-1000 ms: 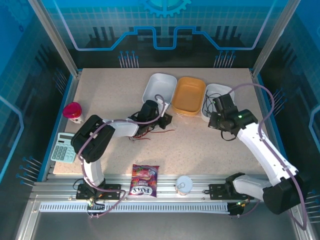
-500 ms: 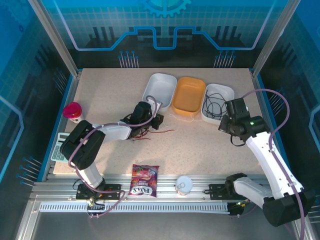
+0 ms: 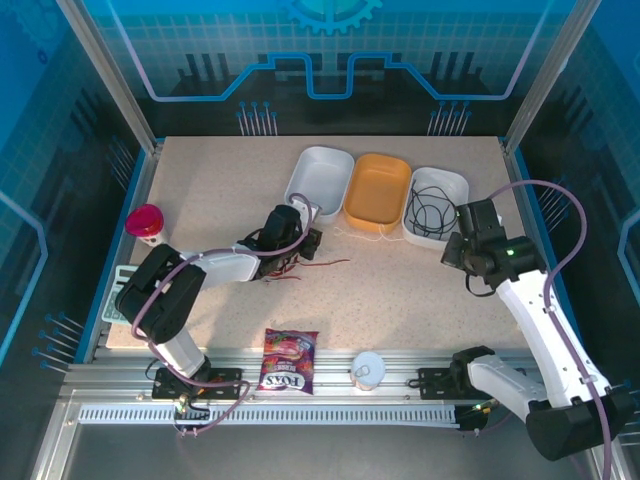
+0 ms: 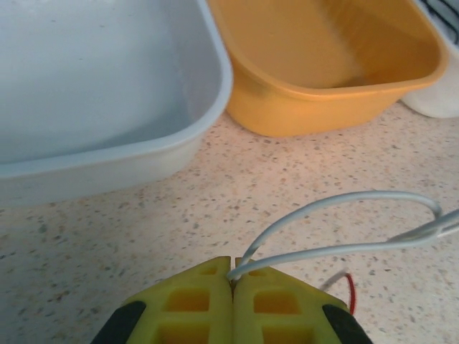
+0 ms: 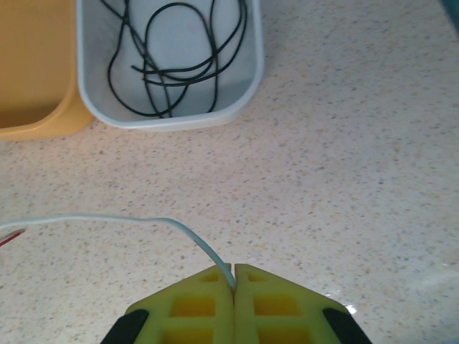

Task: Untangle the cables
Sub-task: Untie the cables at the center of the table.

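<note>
Jaws pinch a thin, looping whitish cable.

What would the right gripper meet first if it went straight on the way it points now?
Probably the table top just short of the white tray holding the black cable, close to its right corner. The right gripper is shut on a whitish cable.

pink snack bag, printed lettering too blurred to read
</note>
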